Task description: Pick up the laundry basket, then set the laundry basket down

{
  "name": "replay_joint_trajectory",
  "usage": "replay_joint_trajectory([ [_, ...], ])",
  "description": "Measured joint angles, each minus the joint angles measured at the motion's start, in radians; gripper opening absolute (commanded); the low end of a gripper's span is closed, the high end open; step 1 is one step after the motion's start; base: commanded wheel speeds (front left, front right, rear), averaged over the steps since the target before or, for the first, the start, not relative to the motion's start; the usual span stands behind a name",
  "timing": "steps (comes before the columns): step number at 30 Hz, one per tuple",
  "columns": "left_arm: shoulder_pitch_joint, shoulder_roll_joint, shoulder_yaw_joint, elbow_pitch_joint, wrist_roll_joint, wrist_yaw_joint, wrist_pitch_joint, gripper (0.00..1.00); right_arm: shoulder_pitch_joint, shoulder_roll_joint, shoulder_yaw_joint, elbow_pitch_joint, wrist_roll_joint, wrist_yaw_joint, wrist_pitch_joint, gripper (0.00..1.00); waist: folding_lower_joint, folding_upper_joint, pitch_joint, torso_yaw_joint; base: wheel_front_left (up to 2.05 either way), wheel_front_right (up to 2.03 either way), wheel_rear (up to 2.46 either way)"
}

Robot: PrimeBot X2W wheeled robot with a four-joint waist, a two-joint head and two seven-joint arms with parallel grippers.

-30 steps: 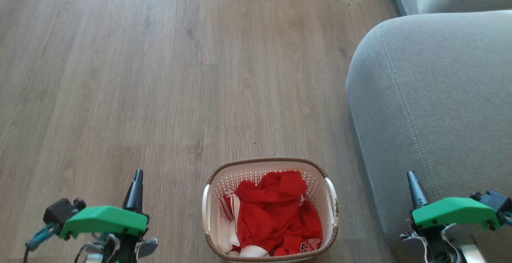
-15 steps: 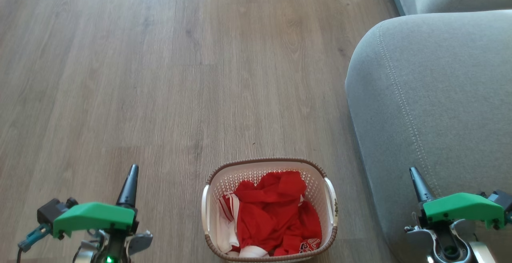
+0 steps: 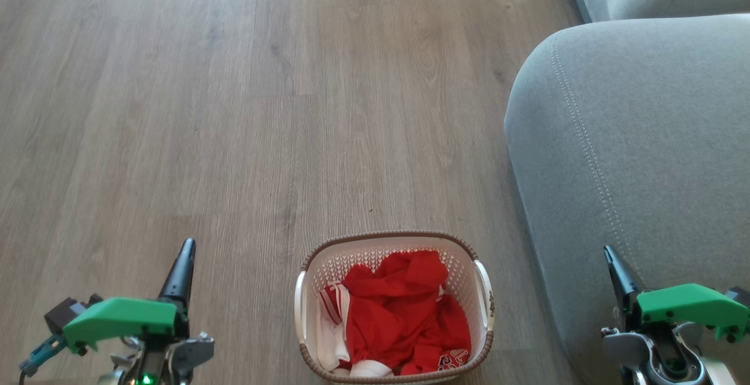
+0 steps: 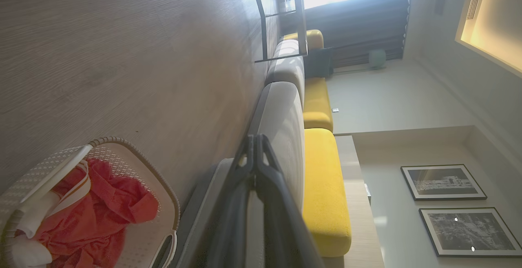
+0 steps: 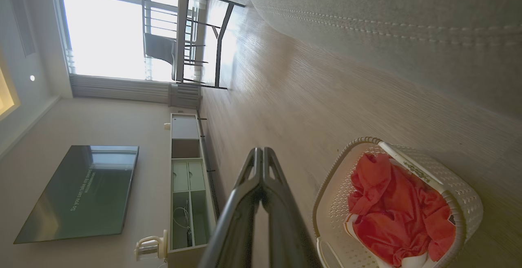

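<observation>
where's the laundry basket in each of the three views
Head view: laundry basket at bottom centre.
Left wrist view: laundry basket in the bottom left corner.
Right wrist view: laundry basket at bottom right.
Shared landmark: the grey sofa beside it in all three views.

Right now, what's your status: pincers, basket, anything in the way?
Shut and empty: left pincer, right pincer, either side of laundry basket. Basket on wooden floor, untouched, clothing inside. Close by right pincer: grey sofa.

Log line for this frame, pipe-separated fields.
stage: pre-grasp | laundry basket: on floor, untouched | left gripper: shut, left of basket | right gripper: shut, right of basket, by sofa
</observation>
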Motion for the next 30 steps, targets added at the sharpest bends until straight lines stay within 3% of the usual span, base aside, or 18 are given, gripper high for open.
replay_joint_trajectory([
  [18, -0.019, -0.001, 0.058, 0.006, -0.198, -0.026, 0.054, 0.0, -0.012, 0.0, -0.042, 0.005, 0.201, 0.0, 0.056, 0.0, 0.0, 0.0, -0.001, -0.004, 0.0, 0.0, 0.0],
  [30, -0.02, -0.002, 0.061, 0.006, -0.203, -0.026, 0.06, 0.0, -0.021, 0.0, -0.047, 0.005, 0.206, 0.0, 0.057, 0.0, 0.0, 0.0, -0.001, -0.004, 0.0, 0.0, 0.0],
])
